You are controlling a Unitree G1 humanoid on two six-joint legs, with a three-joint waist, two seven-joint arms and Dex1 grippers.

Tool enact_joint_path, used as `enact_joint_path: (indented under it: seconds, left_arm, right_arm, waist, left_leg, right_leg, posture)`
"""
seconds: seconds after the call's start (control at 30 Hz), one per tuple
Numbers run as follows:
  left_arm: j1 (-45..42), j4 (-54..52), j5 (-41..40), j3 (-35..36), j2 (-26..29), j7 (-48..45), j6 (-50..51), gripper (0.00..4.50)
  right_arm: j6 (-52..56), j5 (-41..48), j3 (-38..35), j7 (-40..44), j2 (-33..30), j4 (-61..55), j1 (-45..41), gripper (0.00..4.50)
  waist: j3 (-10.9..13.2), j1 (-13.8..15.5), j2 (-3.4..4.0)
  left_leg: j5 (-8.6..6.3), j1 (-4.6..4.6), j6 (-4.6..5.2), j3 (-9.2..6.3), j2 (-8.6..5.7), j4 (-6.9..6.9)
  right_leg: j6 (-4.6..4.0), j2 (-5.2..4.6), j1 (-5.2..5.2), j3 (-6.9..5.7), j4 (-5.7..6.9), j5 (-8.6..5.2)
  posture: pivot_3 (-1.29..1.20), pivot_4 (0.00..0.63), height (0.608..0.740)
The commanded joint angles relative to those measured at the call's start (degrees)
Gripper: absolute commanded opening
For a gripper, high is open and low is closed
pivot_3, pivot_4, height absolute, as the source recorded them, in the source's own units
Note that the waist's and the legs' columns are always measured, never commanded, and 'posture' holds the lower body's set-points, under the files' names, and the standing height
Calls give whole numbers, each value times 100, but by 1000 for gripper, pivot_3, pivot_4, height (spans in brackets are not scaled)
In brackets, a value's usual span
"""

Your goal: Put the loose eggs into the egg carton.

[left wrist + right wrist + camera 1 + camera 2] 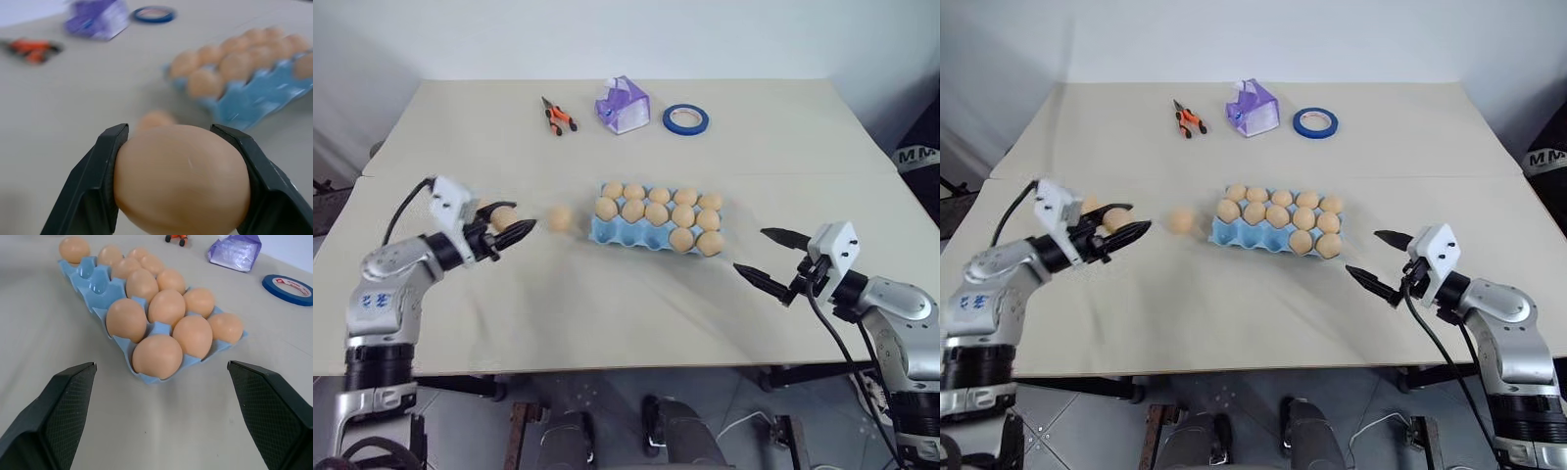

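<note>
My left gripper point(517, 231) is shut on a pale orange egg point(181, 178) and holds it above the table, left of the egg carton. A loose egg point(560, 218) lies on the table between that gripper and the light blue egg carton point(607, 233). Another tan egg point(1090, 206) shows partly behind the left hand. The carton holds several eggs point(157, 356). Empty cups point(93, 274) show at the left end of its near row. My right gripper point(749, 250) stands open to the right of the carton, with nothing between its fingers point(54, 416).
At the far side of the table lie orange-handled pliers point(558, 117), a purple-white box point(623, 105) and a blue tape roll point(686, 119). The near table edge point(607, 367) runs below both grippers.
</note>
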Motion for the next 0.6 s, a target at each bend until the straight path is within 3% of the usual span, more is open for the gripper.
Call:
enact_joint_path:
  seconds: [0.03, 0.3, 0.6]
  left_arm:
    - [-541, 124, 2, -378, -220, -250, -86, 2400]
    - [-1773, 1491, 299, -1308, -1421, -898, -724, 2400]
    - [-2687, 3522, 811, -1525, -2151, -1181, -1682, 2400]
  right_arm:
    - [-113, 59, -103, -15, 24, -146, 3, 4500]
    - [-152, 55, -180, -146, 126, -305, 193, 4500]
    - [-171, 81, -337, -390, 159, -633, 636, 4500]
  waist:
    - [0, -7, 0]
    - [0, -27, 0]
    - [1, -15, -1]
  left_leg:
    - [0, 0, 0, 1, 1, 0]
    - [7, 3, -3, 6, -15, 12]
    - [12, 4, -6, 1, -16, 15]
  right_leg:
    - [0, 3, -1, 1, -1, 0]
    - [6, 12, 0, 12, 9, 3]
    - [6, 20, -1, 14, 10, 3]
  posture:
    - [0, 150, 740]
    - [0, 150, 740]
    - [0, 150, 740]
